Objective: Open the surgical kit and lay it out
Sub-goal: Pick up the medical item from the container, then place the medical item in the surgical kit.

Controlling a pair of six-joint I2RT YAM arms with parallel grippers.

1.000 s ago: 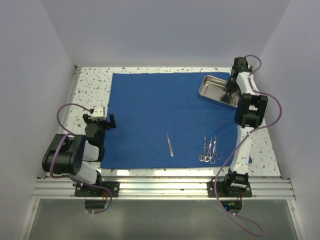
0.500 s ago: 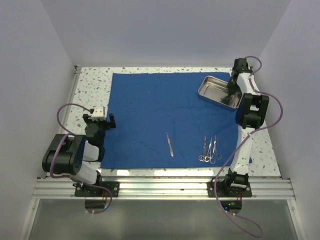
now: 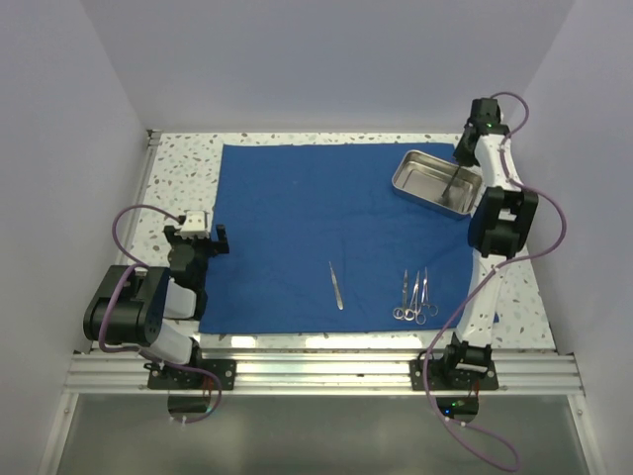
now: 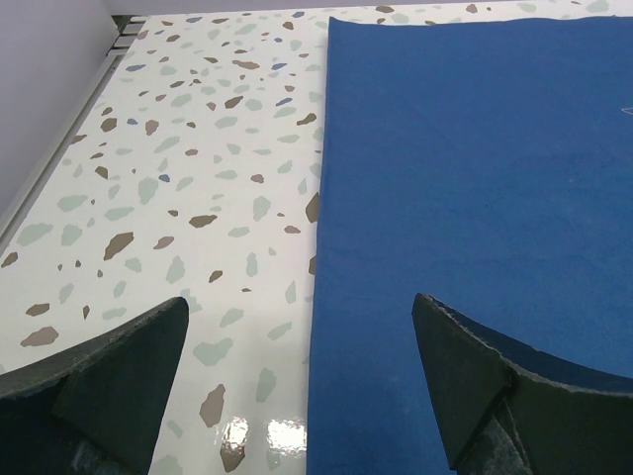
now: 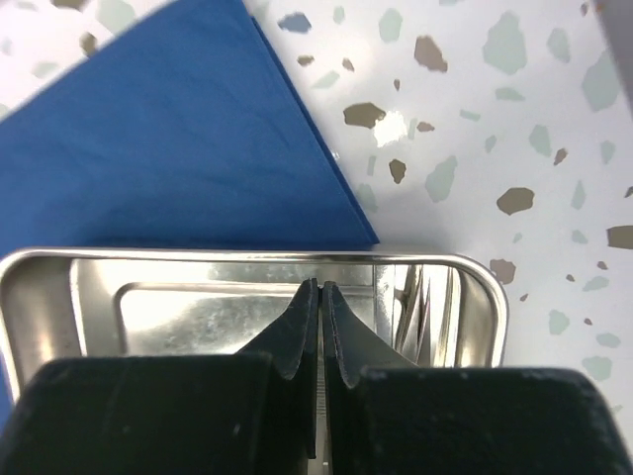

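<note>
R gripper (image 5: pixel 318 287) closed over tray (image 5: pixel 148 255).

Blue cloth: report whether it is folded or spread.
Spread: the blue cloth lies flat as one open sheet on the table, with the tweezers and forceps lying on it.

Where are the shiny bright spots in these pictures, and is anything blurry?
Right wrist view: the steel tray mirrors the light, and the table glints behind it. Left wrist view: a white glare patch on the table; the near fingers look slightly blurry.
</note>
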